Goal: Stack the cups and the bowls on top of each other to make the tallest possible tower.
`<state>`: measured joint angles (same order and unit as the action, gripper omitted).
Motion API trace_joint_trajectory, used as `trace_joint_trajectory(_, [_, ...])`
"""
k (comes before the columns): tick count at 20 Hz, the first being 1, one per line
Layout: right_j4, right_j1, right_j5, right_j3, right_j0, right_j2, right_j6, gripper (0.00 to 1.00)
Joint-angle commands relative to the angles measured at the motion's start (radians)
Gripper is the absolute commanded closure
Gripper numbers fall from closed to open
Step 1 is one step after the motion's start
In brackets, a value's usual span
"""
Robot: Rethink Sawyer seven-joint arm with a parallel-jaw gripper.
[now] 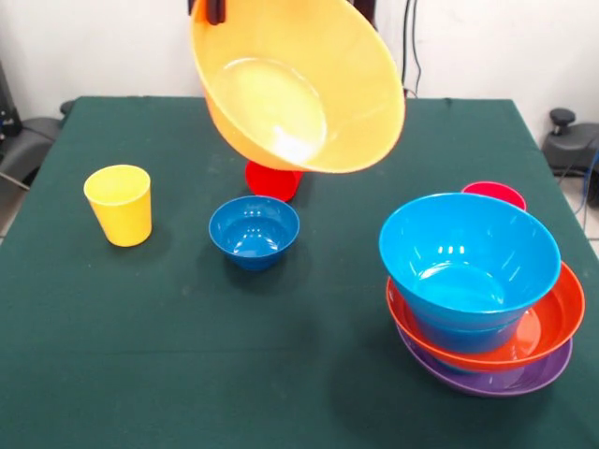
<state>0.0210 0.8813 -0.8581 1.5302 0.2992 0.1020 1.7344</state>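
Tool (213,9) at top edge grips tilted orange bowl (298,84) rim; red cup and small blue bowl below

No text, label, brand, number or sign readable anywhere: none on the orange bowl (298,86), the yellow cup (119,204), the small blue bowl (254,231), the large blue bowl (469,254), the red-orange bowl (552,323), the purple bowl (487,379) or the green table (187,355).
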Motion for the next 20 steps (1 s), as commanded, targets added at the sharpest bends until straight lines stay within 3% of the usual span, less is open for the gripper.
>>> trace_joint_trajectory(1, [-0.004,-0.045,0.065,0.078,-0.044,-0.052,0.144,1.0])
trace_joint_trajectory(20, [0.036,-0.052,0.028,0.06,-0.122,-0.02,0.251,1.0])
